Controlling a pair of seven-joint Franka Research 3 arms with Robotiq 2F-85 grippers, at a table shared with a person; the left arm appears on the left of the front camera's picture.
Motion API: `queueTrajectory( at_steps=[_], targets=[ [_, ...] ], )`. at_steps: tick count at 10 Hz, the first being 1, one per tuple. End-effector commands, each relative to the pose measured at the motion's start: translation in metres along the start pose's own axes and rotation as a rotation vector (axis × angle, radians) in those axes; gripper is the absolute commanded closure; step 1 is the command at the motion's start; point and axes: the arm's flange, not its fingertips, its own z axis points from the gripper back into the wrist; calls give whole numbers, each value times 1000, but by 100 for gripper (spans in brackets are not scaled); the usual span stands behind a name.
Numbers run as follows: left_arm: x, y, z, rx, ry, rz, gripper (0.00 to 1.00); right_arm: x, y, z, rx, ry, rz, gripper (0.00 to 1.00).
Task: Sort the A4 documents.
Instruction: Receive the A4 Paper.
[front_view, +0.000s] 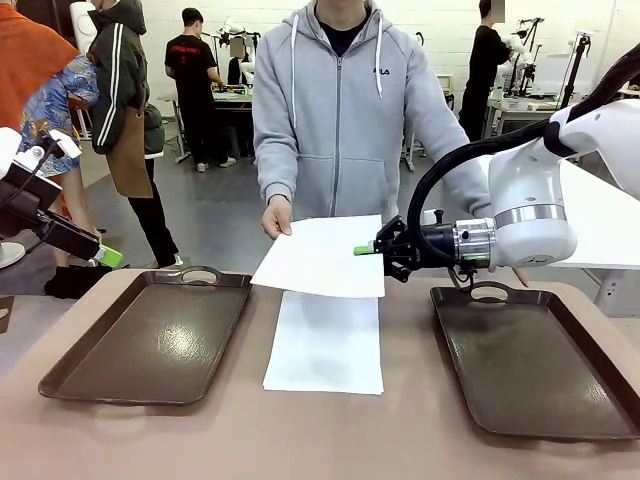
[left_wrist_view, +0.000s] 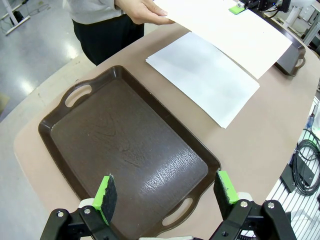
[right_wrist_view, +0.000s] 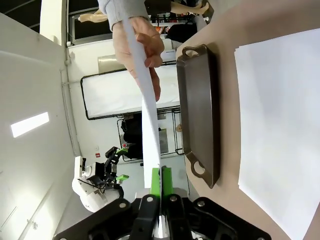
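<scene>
Grey floor (front_view: 215, 215), white back wall (front_view: 440, 28), workbenches (front_view: 232, 100) behind, people (front_view: 193, 85) standing about.

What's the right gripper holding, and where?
The right gripper pinches an A4 sheet by one side edge; the person's hand holds the opposite edge.

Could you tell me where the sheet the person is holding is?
Front view: the held sheet hangs mid-table above the flat sheet's far end, the person's hand at its left corner and the right gripper shut on its right edge.
</scene>
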Motion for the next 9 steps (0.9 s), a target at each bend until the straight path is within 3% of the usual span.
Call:
queueTrajectory(
  at_steps=[1,3,4,5,9],
  targets=[
    [-1,0,0,-7,-2,2,0,2,-2,1,-6,13,-18,100],
    [-1,0,0,-7,-2,2,0,-6,4,2,-66,66,75,100],
    [-1,0,0,-7,-2,2,0,-9,7,9,-233,197,261,100],
    [-1,0,0,-7,-2,2,0,-2,0,0,-29,22,24,100],
    [-1,0,0,-7,-2,2,0,-2,0,0,-29,22,24,100]
  ],
)
